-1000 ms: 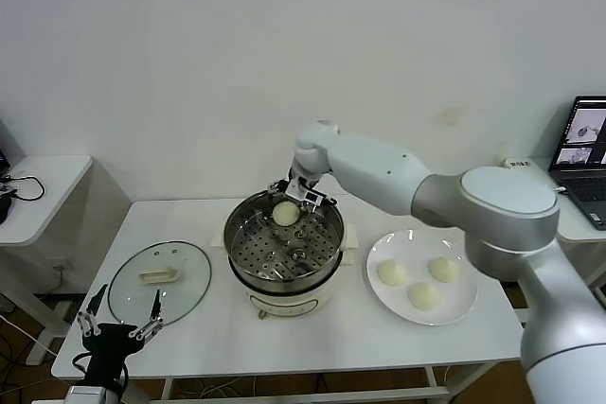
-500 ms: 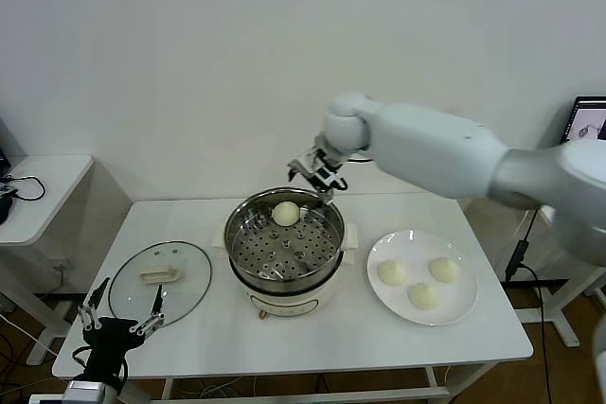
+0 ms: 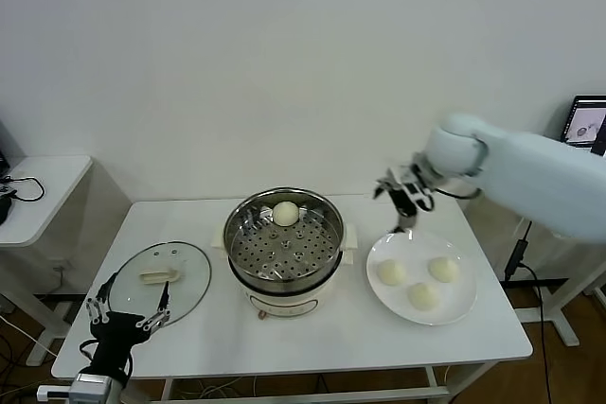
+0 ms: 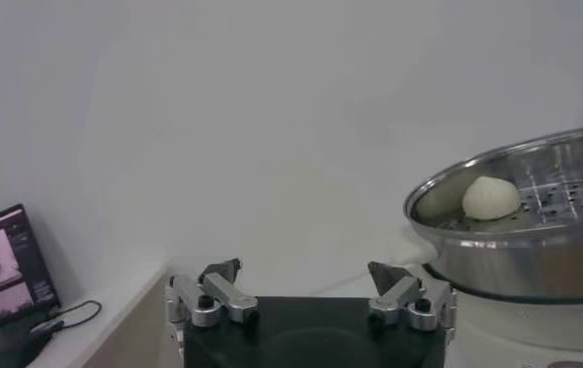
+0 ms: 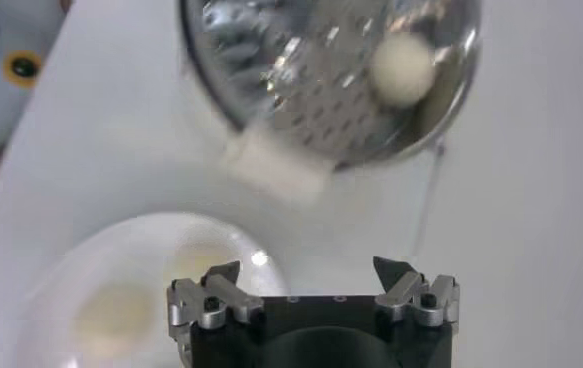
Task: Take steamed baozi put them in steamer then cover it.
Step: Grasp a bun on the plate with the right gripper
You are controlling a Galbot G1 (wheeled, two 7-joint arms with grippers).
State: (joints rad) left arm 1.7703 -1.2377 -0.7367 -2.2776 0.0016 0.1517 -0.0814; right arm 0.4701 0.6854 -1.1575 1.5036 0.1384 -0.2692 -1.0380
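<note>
The steel steamer [image 3: 284, 243] stands mid-table on its cream base, with one baozi [image 3: 285, 213] on the perforated tray at the back. That baozi also shows in the left wrist view [image 4: 490, 197] and the right wrist view [image 5: 402, 67]. Three more baozi [image 3: 422, 281] lie on a white plate [image 3: 454, 311] to the right. The glass cover [image 3: 159, 279] lies flat on the table to the left. My right gripper [image 3: 405, 194] is open and empty, in the air above the plate's far edge. My left gripper [image 3: 126, 314] is open and empty at the table's front left corner, near the cover.
A laptop [image 3: 589, 122] sits on a side desk at the far right. A small white table with cables [image 3: 24, 186] stands at the left. The white wall runs behind the table.
My right gripper has let go of the baozi in the steamer, risen and swung right, from over the steamer's back rim to above the plate. The left arm stayed nearly still.
</note>
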